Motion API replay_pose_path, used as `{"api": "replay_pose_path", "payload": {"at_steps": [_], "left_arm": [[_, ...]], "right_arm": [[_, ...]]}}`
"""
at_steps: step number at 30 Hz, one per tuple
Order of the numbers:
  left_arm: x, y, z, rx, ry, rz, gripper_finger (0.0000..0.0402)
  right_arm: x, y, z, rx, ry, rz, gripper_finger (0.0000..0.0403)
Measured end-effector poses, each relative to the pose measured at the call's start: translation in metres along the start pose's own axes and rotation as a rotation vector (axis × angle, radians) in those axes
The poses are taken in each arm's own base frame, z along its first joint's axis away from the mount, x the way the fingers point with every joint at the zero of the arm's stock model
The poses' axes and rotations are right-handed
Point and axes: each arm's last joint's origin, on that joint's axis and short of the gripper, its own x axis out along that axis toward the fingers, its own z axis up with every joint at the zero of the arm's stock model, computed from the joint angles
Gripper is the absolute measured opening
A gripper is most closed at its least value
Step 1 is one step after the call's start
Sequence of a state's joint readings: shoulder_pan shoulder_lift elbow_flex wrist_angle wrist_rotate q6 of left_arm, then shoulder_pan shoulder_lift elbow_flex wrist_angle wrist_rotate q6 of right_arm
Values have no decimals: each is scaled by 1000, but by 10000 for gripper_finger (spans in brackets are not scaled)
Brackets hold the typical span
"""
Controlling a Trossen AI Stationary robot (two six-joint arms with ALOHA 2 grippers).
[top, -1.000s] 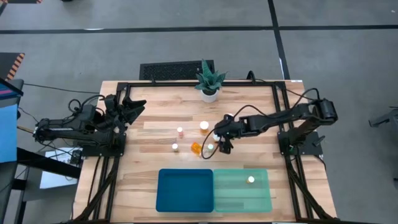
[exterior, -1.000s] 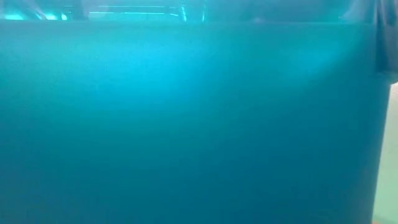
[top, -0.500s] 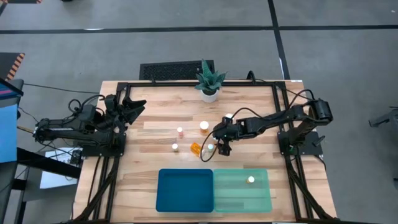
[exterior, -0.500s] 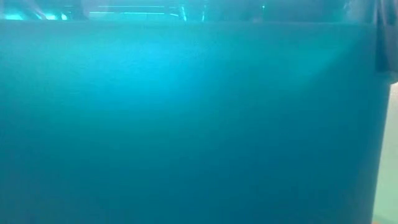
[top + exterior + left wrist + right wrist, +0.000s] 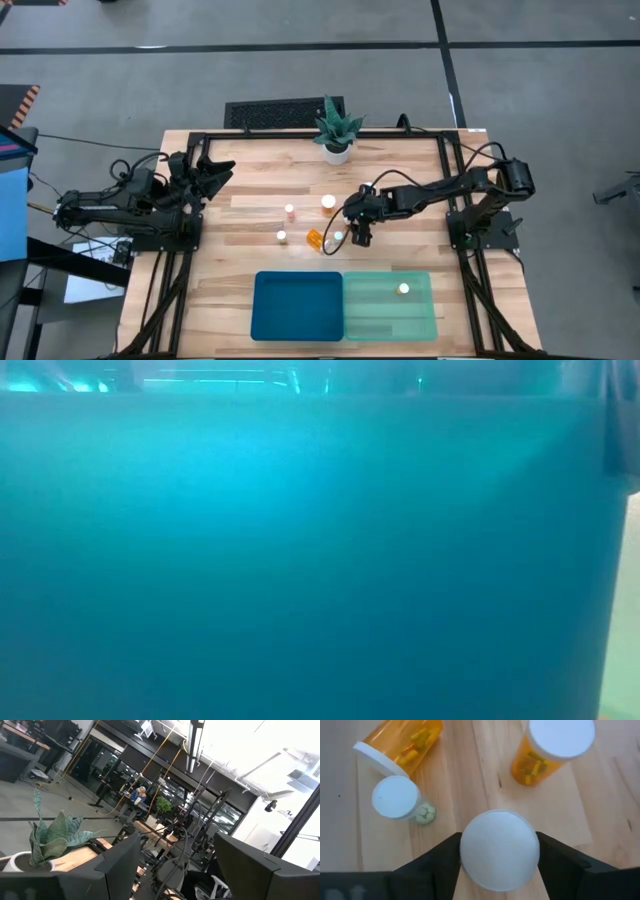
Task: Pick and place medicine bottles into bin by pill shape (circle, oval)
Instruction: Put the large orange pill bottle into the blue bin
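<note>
Several amber medicine bottles with white caps are on the wooden table's middle: two small ones (image 5: 290, 211) (image 5: 282, 236), one upright (image 5: 328, 202), one lying on its side (image 5: 315, 238), one beside it (image 5: 338, 237). Another stands in the mint tray (image 5: 404, 289), which lies next to the dark blue tray (image 5: 297, 305). My right gripper (image 5: 356, 226) is over the group, shut on a white-capped bottle (image 5: 499, 849). My left gripper (image 5: 222, 170) waits open and empty at the table's left edge. My right gripper pinches the bottle's round white cap (image 5: 470, 851) between its two fingers, one on each side of the rim. The fingers come from above, pointing down. The cap hides the bottle's body, so I cannot tell whether it stands on the table.
A potted green plant (image 5: 336, 130) stands at the table's far edge, with a black grille (image 5: 283, 112) behind it. In the right wrist view a lying bottle (image 5: 400, 745), a small upright bottle (image 5: 395, 796) and another upright bottle (image 5: 560, 737) crowd the held one. The blue tray's wall (image 5: 300, 560) fills the low view.
My right gripper has edged a little toward the table's left edge among the bottles. The other bottles stay where they were.
</note>
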State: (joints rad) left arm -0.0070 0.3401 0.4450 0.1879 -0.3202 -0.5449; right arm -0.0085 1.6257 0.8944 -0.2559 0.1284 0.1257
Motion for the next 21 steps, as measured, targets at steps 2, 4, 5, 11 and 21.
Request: {"api": "replay_pose_path", "payload": {"at_steps": [2,4,5,11,21], "left_arm": [[0,0,0,0,0,0,247],[0,0,0,0,0,0,247],[0,0,0,0,0,0,247],[0,0,0,0,0,0,247],[0,0,0,0,0,1,247]], "right_arm": [[0,0,0,-1,-1,0,232],[0,0,0,-2,-3,0,217],[0,0,0,-1,-3,0,211],[-1,0,1,3,-5,1,205],[-42,-1,17,37,-140,23,217]]}}
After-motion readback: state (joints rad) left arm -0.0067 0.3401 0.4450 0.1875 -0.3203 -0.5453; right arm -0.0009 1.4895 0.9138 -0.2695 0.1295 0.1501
